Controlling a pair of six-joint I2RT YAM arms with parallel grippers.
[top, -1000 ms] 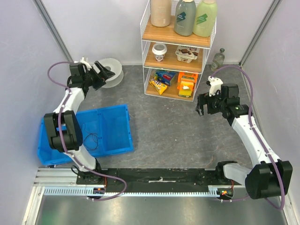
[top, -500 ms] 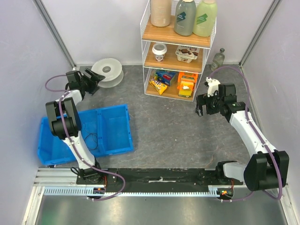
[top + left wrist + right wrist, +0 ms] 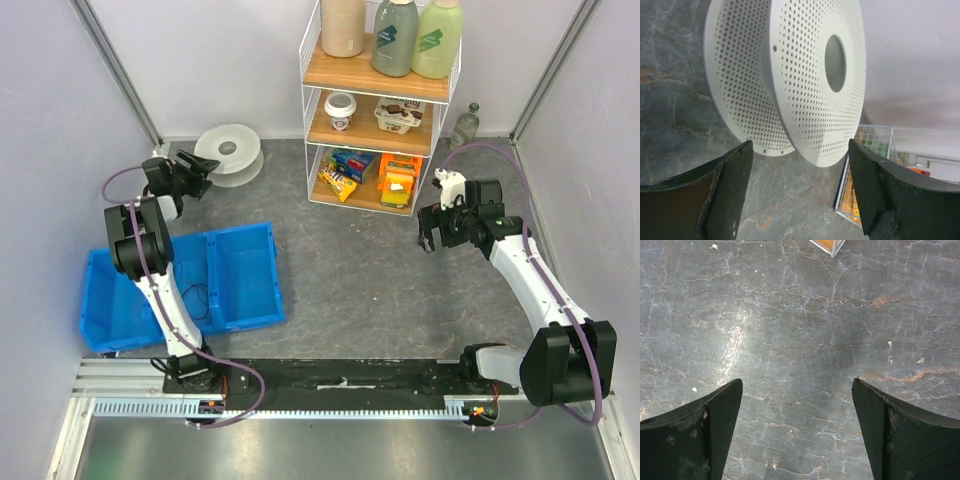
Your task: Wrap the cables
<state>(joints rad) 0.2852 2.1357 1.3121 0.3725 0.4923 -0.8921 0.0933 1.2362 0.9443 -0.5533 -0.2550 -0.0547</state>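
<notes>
From above, the left gripper sits at the back left, jaws spread, its tips just beside the white spool. The thin black cable lies in small loose loops inside the blue bin, well away from both claws. The right gripper hangs over the grey tabletop near the wire shelf, jaws apart.

The left wrist camera shows the perforated spool lying flat, close in front of the wide-open left gripper; I can't tell whether they touch.

The right wrist camera shows the right gripper spread wide, holding nothing, over the marbled tabletop.
</notes>
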